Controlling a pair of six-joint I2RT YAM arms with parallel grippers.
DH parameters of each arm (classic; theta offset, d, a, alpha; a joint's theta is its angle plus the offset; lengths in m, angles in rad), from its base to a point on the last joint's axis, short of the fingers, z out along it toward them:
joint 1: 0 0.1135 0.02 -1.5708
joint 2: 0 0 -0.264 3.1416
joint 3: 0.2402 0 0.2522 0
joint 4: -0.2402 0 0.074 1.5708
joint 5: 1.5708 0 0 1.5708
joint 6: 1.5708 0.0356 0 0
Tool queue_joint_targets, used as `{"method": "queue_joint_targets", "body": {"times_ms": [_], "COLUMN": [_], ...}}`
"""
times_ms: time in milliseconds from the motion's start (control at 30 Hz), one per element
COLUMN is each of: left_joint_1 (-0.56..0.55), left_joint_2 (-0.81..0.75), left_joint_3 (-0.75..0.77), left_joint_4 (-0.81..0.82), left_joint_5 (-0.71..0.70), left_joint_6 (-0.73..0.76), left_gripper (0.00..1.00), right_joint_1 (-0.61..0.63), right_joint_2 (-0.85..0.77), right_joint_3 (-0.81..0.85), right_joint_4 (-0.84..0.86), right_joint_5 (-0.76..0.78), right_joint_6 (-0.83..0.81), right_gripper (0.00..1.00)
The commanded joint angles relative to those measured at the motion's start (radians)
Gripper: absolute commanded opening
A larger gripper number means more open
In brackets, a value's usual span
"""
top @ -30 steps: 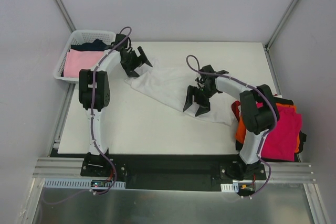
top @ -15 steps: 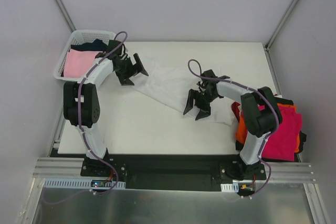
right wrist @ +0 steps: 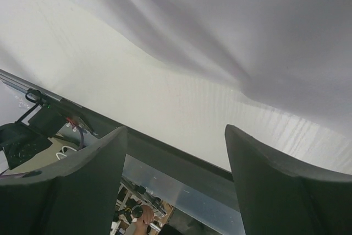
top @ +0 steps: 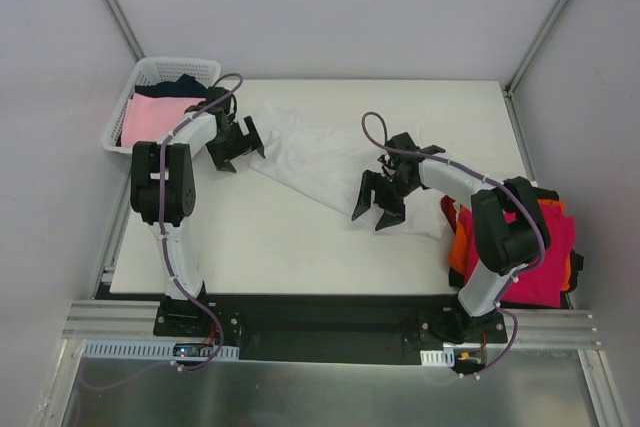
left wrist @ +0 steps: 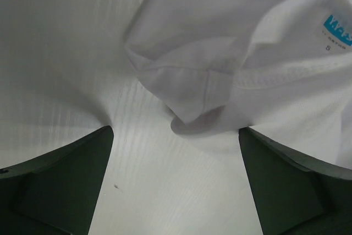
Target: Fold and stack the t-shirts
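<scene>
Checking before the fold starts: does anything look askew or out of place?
The white t-shirt lies diagonal and rumpled on the table, its sleeve curled over by the open left gripper.

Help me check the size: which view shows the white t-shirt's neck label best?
The left wrist view: the blue neck label sits close up, an S beneath it. Top external shows the whole white t-shirt, but the label is too small to find. Right wrist shows only plain white folds.

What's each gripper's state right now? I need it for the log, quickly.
Left gripper: open, empty, at the edge of the white cloth t-shirt.
Right gripper: open, empty.
</scene>
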Motion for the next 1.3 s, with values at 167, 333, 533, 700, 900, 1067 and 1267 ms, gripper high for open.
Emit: {"method": "queue_joint_targets", "body": {"times_ms": [167,333,533,700,900,1067,1267], "left_joint_1": [0.005,-0.004,-0.023,-0.024,-0.037,-0.040,-0.041], "left_joint_2": [0.052,0.042,0.013,-0.014,-0.027,-0.032,-0.032], "left_joint_3": [0.081,0.077,0.063,0.029,-0.012,-0.026,-0.021], "left_joint_4": [0.032,0.059,0.070,0.079,0.101,0.113,0.115], "left_joint_5": [-0.035,0.036,0.068,0.079,0.080,0.085,0.074], "left_joint_6": [0.016,-0.027,-0.041,-0.049,-0.053,-0.066,-0.061], "left_gripper": [0.99,0.98,0.98,0.98,0.97,0.83,0.53], "right_joint_1": [0.006,0.004,0.006,0.007,0.020,0.029,0.032], "right_joint_2": [-0.010,0.028,0.064,0.070,0.070,0.062,0.056], "right_joint_3": [0.040,0.088,0.114,0.120,0.115,0.109,0.095], "right_joint_4": [-0.075,-0.087,-0.087,-0.086,-0.079,-0.078,-0.076], "right_joint_5": [0.014,0.008,0.000,0.000,0.003,0.008,0.010], "right_joint_6": [-0.018,-0.025,-0.020,-0.014,-0.006,-0.003,-0.005], "right_gripper": [0.75,0.75,0.75,0.74,0.74,0.74,0.74]}}
